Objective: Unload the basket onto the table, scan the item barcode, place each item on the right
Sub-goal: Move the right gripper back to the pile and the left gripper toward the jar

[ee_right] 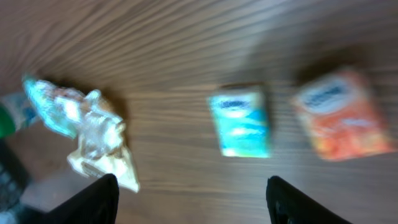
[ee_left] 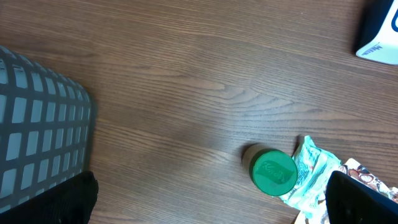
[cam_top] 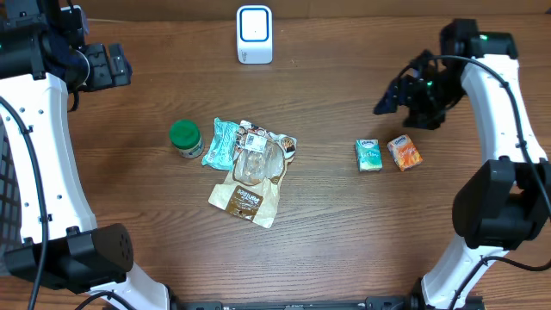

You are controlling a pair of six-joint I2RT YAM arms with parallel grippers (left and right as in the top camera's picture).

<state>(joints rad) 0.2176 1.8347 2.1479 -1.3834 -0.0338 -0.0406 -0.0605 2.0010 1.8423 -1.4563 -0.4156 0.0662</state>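
Cartons (cam_top: 368, 155) (cam_top: 404, 152), two; jar (cam_top: 186, 139), one

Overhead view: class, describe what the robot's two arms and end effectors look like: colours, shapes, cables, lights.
Both the left arm and right arm have smooth white curved shells with rounded black joints. Thin black cables loop alongside them. The left end effector and right end effector are black and blocky. Small green lights glow on the right arm.

We count one white scanner (cam_top: 254, 34) at the far middle, one green-lidded jar (cam_top: 185, 138) on the left, and two small boxes on the right: a teal carton (cam_top: 368, 155) and an orange carton (cam_top: 404, 152). At least three packets (cam_top: 250, 168) lie heaped in the middle.
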